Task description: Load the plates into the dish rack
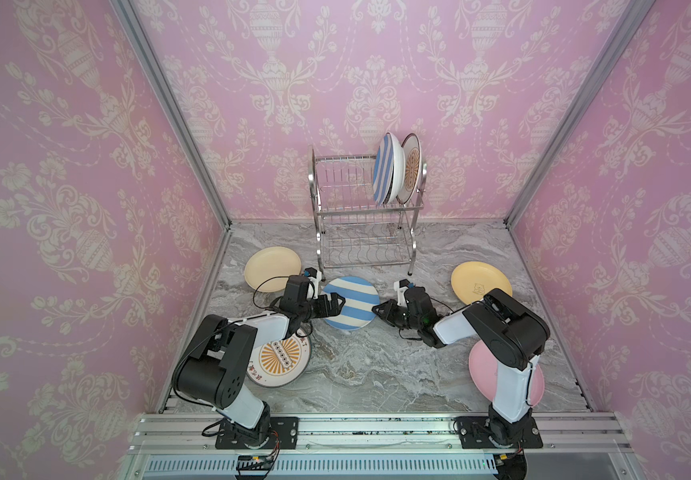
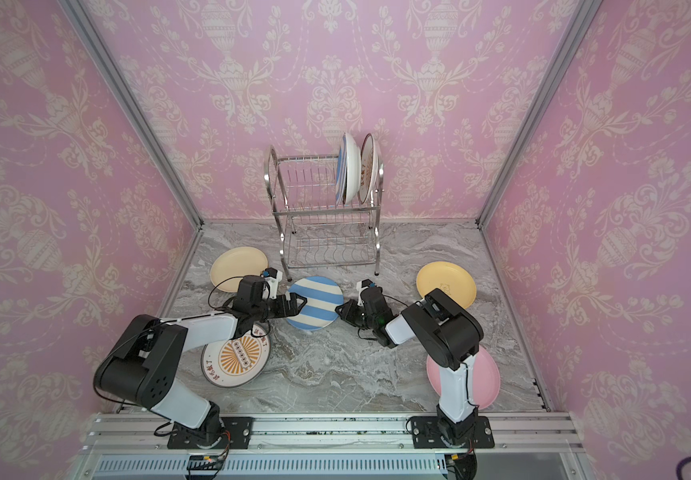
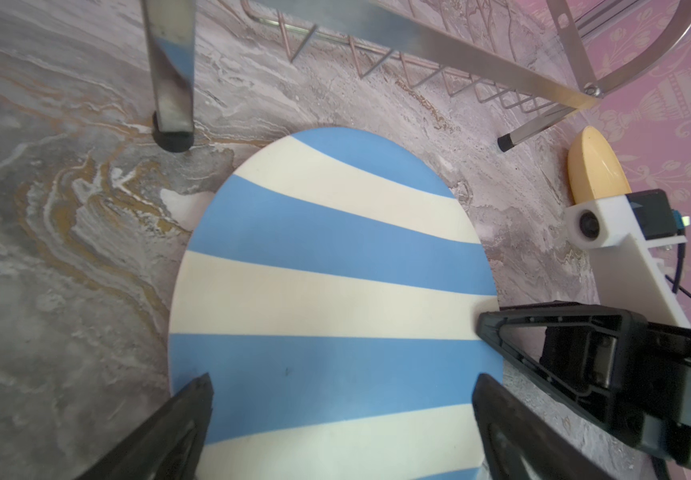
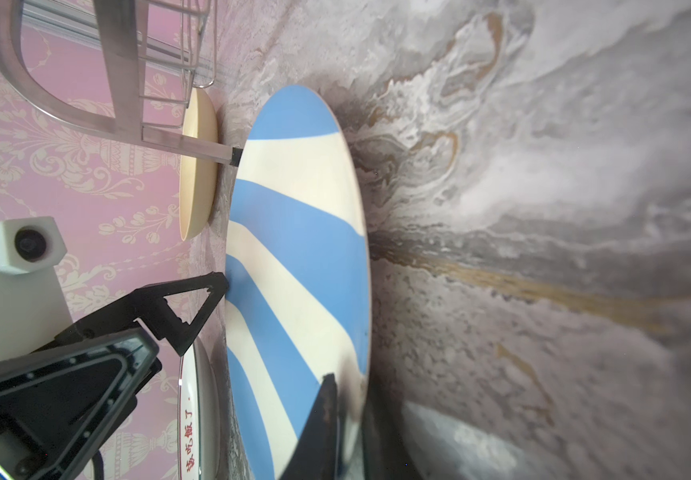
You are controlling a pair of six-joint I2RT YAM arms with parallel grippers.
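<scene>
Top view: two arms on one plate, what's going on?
Both arms are working the blue-striped plate lying on the table in front of the dish rack. The right gripper looks closed on its rim; the left gripper is open at the opposite rim. Three plates already stand in the rack's top tier: a striped one, a white-backed one and a sunburst one. A cream plate, yellow plate, pink plate and second sunburst plate lie on the table.
</scene>
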